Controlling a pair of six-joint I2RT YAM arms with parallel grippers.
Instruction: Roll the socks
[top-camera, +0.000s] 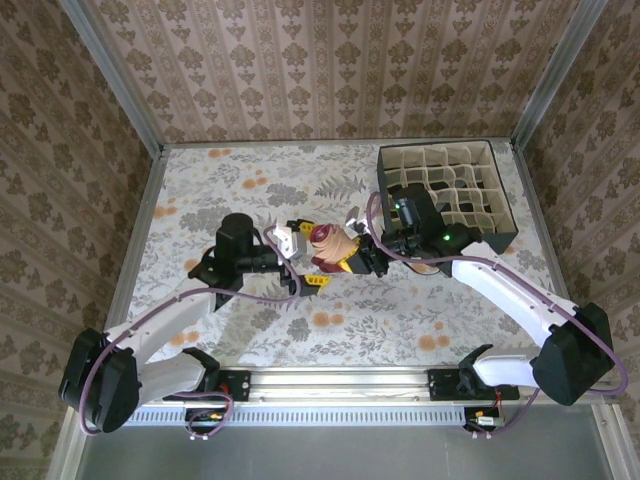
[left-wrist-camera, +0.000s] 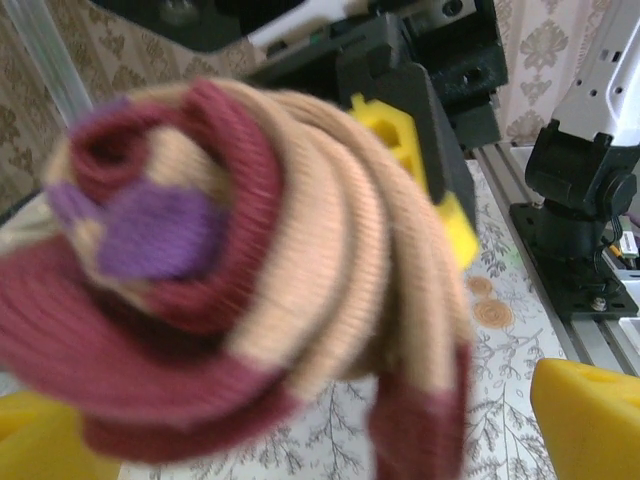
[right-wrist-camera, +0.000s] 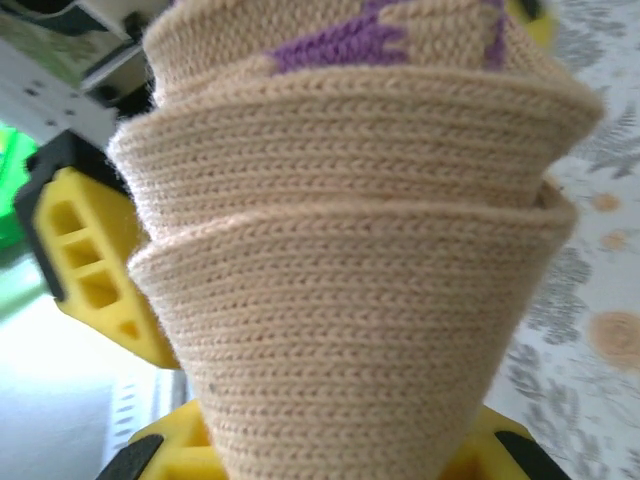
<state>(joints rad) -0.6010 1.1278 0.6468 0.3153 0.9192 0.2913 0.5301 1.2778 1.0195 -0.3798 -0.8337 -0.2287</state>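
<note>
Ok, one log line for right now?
sock roll: tan-maroon, mid-table | right tool: shut on sock roll | left tool: open, facing roll | divider box: far right

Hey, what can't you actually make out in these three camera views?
- Right wrist: the right claw, its tips mostly covered by the sock roll.
- Left wrist: the sock roll's knit, blurred by closeness.
- Top external: contents of the divided box, too small, partly behind the right arm.
</note>
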